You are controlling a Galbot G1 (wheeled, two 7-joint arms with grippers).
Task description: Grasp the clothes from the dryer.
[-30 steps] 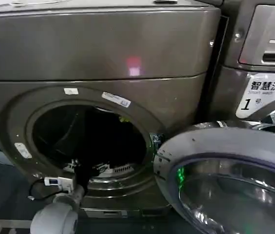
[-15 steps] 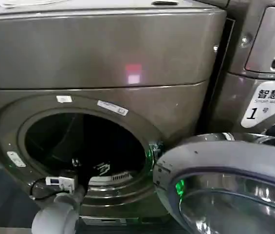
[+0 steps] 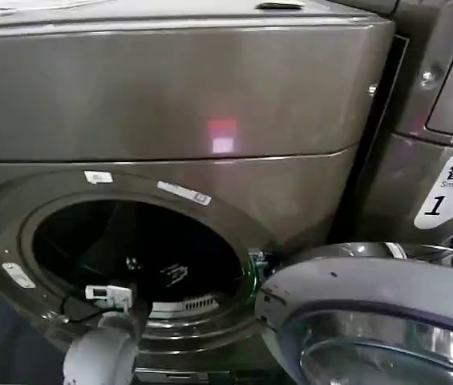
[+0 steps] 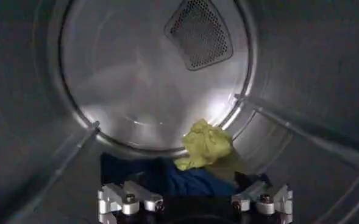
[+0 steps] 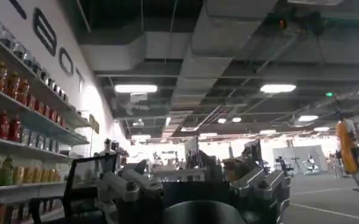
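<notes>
Bronze-grey dryer (image 3: 178, 96) across most of the head view, plain flat front panel with a pink-red reflection in the middle and small white stickers (image 3: 183, 192) along the porthole rim. Round door (image 3: 378, 313) swung open at lower right, glass bowl facing the camera. Second machine (image 3: 442, 120) just beside on the right, bearing a white label with a "1". Left arm (image 3: 102, 353) reaching in over the lower lip of the drum mouth, a small white tag on its wrist.

Inside, from the left wrist: shiny steel drum (image 4: 149, 91) with a perforated vent (image 4: 199, 31) on the back wall and raised ribs along the sides. Yellow-green clothes (image 4: 205, 145) crumpled on the drum floor near the back wall, resting against a dark blue piece of fabric (image 4: 167, 175). Left gripper (image 4: 194, 198) spread wide and empty, short of the clothes, not touching them.

Right gripper (image 5: 191, 189) parked away from the dryer, fingers apart, grasping nothing. Behind it a large hall: shelves of bottles (image 5: 8, 128) along a white wall, exposed ceiling ducts (image 5: 167, 49), strip lights (image 5: 135, 89)
</notes>
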